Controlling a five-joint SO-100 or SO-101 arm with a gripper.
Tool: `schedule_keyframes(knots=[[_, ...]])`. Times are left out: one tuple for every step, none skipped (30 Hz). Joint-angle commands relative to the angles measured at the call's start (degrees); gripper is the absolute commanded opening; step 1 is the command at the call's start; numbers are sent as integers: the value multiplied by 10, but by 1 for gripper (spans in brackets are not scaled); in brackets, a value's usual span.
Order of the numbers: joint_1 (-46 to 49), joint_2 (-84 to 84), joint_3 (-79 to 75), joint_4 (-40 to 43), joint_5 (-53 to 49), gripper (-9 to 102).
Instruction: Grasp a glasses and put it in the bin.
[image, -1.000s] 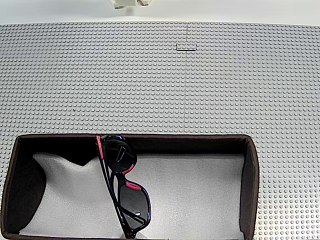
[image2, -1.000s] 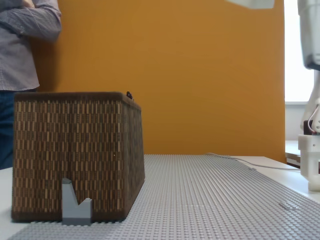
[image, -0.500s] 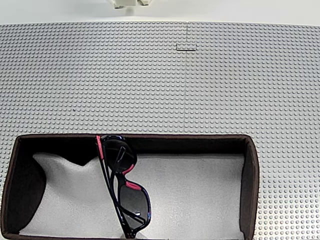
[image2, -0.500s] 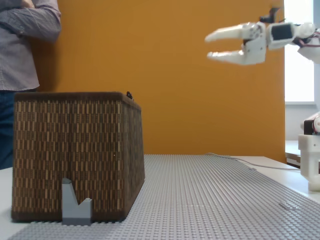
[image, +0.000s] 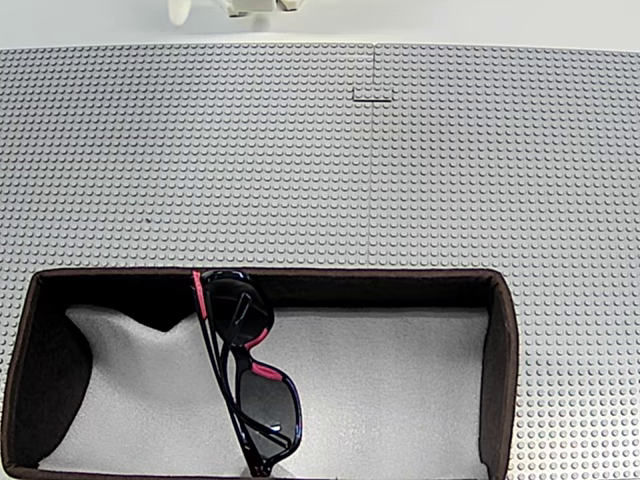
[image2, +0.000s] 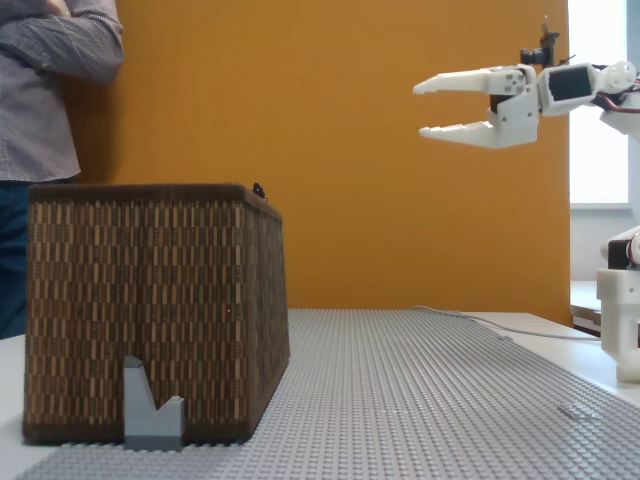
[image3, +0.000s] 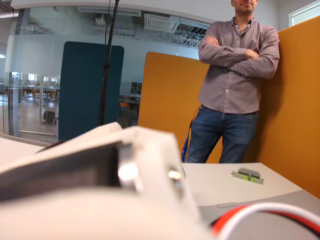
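Black glasses (image: 243, 372) with pink accents lie inside the bin (image: 499, 360), leaning from its far wall down onto the white foam. From the side, the bin (image2: 150, 310) shows as a brown woven box, and a dark tip of the glasses (image2: 258, 188) pokes above its rim. My white gripper (image2: 421, 111) hangs high in the air at the right, well away from the bin, open and holding nothing. One white fingertip (image: 178, 12) shows at the top edge of a fixed view.
A grey studded baseplate (image: 400, 180) covers the table. A small grey brick piece (image2: 152, 408) stands in front of the bin. A person (image2: 50, 90) stands behind the bin with arms crossed. The arm's base (image2: 620, 320) is at the right edge, with a cable (image2: 470, 318) beside it.
The gripper swung down into the side view from above, then levelled out with its jaws spread wider. A fingertip entered the top edge of the view from above. The glasses stayed put.
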Motion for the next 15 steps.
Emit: schedule_keyframes(knots=[[-24, -11, -52, 53, -11, 21], [-18, -7, -55, 57, -11, 21], [-12, -4, -55, 61, -11, 21], [-11, 0, -54, 62, -12, 21], [-11, 3, -53, 62, -13, 21], [-8, 4, -52, 60, -10, 18], [-4, 4, -52, 57, -4, 15], [-4, 5, -52, 55, -4, 12], [-3, 8, -51, 55, 0, 11], [-1, 8, -48, 55, 4, 10], [-1, 8, -44, 48, 4, 10], [1, 8, -40, 40, 6, 10], [5, 9, -37, 34, 7, 10], [11, 12, -33, 28, 7, 10], [13, 13, -33, 27, 8, 10]])
